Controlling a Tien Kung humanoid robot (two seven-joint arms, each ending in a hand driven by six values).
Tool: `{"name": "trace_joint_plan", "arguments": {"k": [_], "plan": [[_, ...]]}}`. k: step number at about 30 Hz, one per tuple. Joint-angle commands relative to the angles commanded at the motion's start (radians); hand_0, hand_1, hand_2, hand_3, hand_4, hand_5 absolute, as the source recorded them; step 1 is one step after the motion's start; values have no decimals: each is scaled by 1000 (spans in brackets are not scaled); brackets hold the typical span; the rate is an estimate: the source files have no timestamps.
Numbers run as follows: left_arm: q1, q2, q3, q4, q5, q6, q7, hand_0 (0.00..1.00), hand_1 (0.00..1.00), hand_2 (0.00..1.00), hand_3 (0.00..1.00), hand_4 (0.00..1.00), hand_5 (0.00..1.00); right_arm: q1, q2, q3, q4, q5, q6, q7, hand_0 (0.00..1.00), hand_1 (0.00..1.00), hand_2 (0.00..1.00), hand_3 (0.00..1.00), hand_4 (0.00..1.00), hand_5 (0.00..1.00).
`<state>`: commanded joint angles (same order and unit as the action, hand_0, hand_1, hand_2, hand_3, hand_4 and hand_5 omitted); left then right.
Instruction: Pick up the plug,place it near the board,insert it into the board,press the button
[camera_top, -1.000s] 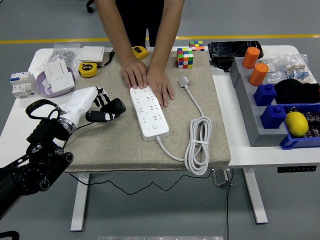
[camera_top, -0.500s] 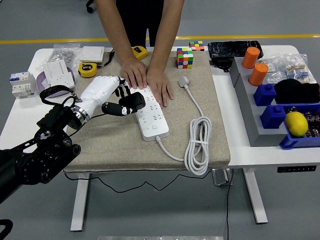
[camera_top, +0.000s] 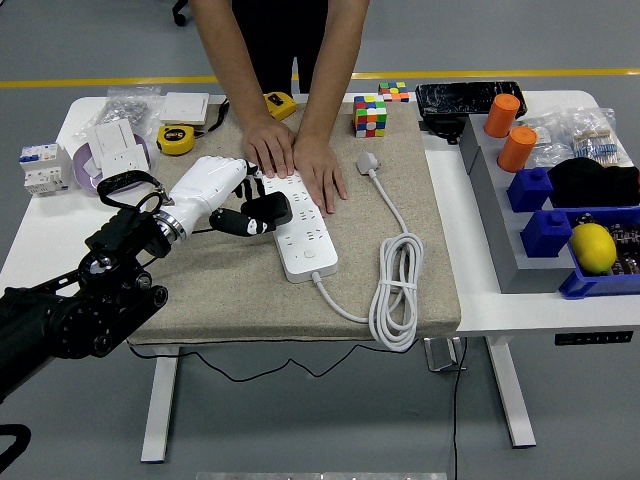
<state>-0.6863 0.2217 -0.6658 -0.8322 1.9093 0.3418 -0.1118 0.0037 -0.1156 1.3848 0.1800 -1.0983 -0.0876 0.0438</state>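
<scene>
Black plug (camera_top: 262, 213) is clamped in your left hand (camera_top: 225, 196), touching the board (camera_top: 300, 224); insertion and button (camera_top: 310, 254) press remain.

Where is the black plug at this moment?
In the head view, the black plug is held in the left hand, left of centre, at the left edge of the white power strip, just below the person's hands.

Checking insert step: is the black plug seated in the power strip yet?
Cannot tell. The left hand grips the black plug at the power strip's left edge, but the fingers hide whether its prongs are in a socket.
</scene>
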Motion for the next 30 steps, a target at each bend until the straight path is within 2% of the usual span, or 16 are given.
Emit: {"name": "trace_joint_plan", "arguments": {"k": [7,15,21,30], "plan": [[-1,-2,1,29,-8,4,-5,454,413,350,359,576,125,-2,1,2,0,-2,0,-1,962,900,848,875,998,940],[-7,-8,20,31,-27,7,-9,455,414,350,359,578,127,3,-1,1,0,-1,0,-1,962,899,848,876,998,940],[-5,-18,-3,35,-40,9,-12,456,415,351,360,580,128,2,0,-1,0,-1,0,-1,962,899,849,876,998,940],[-8,-32,1,52,-104,2,-13,457,420,351,360,582,129,-2,0,-1,0,-6,0,-3,962,899,849,876,998,941]]}}
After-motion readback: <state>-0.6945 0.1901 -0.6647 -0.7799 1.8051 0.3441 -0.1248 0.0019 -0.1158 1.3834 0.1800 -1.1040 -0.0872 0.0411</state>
